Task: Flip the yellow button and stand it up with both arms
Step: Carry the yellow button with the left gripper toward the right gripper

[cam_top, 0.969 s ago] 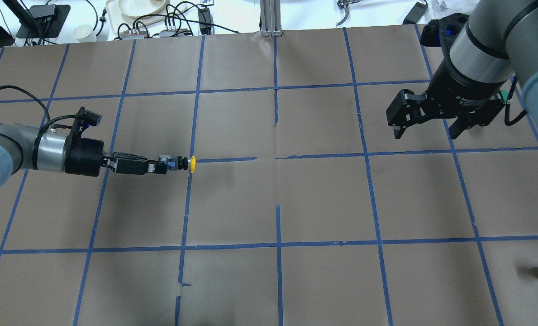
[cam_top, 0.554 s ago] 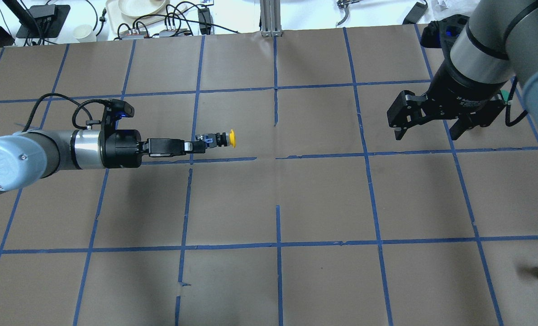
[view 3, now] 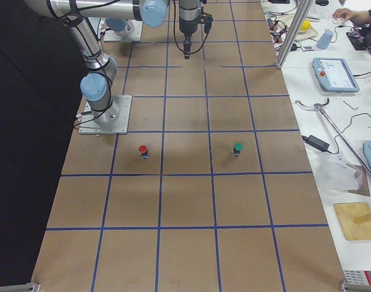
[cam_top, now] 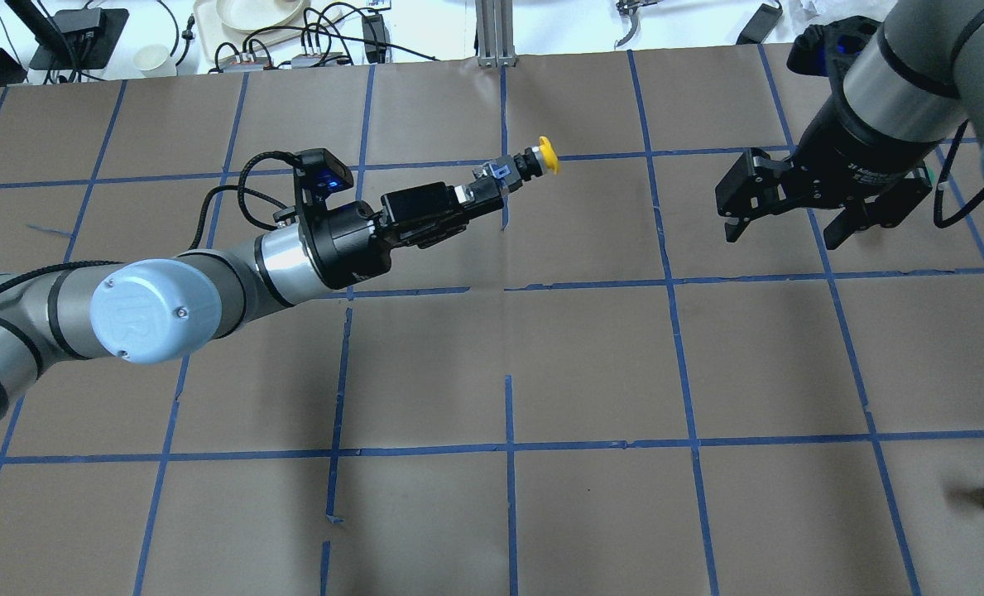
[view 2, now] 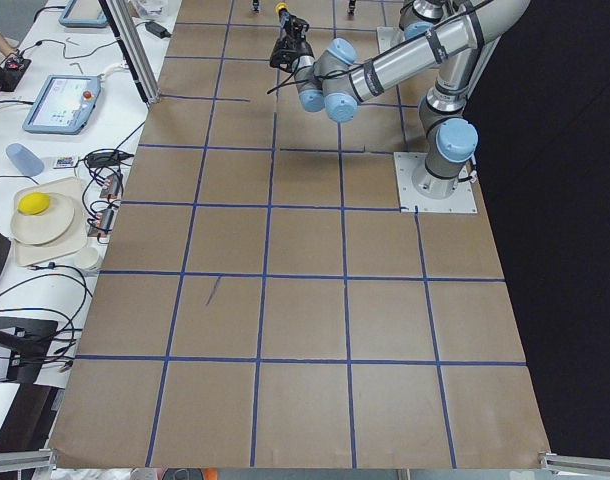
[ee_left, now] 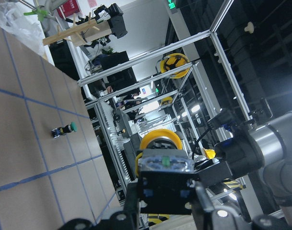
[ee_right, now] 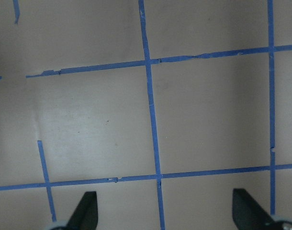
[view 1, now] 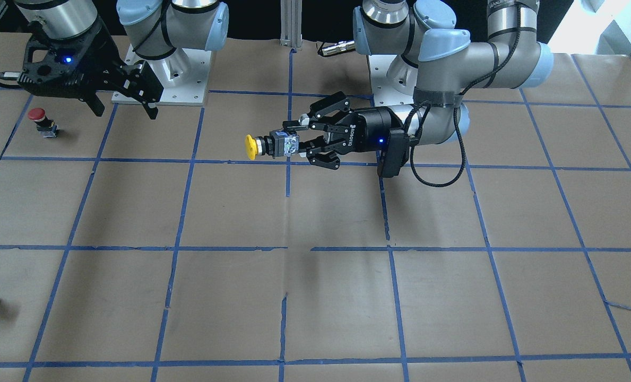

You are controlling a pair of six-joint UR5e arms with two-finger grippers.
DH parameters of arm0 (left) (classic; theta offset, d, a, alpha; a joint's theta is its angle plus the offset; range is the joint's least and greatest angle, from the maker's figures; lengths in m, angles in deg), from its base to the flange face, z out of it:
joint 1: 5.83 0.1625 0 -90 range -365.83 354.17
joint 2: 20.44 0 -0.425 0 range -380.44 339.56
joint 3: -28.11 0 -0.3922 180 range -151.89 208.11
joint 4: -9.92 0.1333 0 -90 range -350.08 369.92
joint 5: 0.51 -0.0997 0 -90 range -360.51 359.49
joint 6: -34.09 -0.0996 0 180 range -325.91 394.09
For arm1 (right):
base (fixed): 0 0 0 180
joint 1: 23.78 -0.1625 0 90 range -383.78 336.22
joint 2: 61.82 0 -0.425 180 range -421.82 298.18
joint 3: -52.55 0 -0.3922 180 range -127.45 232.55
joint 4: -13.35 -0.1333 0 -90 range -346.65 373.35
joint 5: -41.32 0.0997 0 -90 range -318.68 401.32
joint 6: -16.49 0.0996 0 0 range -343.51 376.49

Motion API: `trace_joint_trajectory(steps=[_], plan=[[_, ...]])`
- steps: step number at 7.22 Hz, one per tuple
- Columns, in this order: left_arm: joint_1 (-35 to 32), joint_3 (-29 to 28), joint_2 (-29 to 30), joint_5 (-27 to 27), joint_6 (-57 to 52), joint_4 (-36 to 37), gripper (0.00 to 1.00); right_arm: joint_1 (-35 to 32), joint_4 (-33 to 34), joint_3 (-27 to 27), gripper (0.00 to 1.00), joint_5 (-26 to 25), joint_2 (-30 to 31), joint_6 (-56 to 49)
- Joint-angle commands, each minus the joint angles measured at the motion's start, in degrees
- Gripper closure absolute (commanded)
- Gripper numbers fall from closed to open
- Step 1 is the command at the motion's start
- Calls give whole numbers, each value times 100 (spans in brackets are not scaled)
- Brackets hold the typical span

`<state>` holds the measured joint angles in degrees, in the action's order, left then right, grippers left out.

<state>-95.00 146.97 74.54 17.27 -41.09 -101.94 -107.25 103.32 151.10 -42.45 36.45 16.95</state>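
Carries the yellow button (cam_top: 528, 163) higher and nearer mid-desk (cam_top: 591, 372) than a second ago, left end effector (view 1: 294, 143) clamped on its body, cap aimed at the open right end effector (cam_top: 783, 234), likely for hand-over.

4 fixed, 2 wrist; table (cam_top: 591, 364) shared

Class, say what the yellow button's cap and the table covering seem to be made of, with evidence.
Cap of the yellow button: probably moulded plastic, smooth, uniformly coloured. Table covering: likely brown paper, matte, creased, split at seams; blue tape marks its grid.
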Motion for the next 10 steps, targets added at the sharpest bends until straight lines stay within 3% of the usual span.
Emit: trace_joint_trajectory(steps=[1,3,5,7,8,10], plan=[[-529,-38,3,926,47,24,81,348,-215,-255,0,528,34,-2],[-907,-38,38,1340,38,68,81,540,-854,-808,0,1237,16,7],[-1188,-56,56,1841,55,77,81,962,-1270,-890,0,2516,16,85],[-1391,-56,91,1922,47,85,81,964,-1262,-864,0,3862,16,1397],[-1462,-39,109,1914,29,77,81,964,-1253,-846,0,4225,-10,1657],[-1620,-47,109,2062,29,85,80,902,-1149,-418,0,4228,-10,1660]])
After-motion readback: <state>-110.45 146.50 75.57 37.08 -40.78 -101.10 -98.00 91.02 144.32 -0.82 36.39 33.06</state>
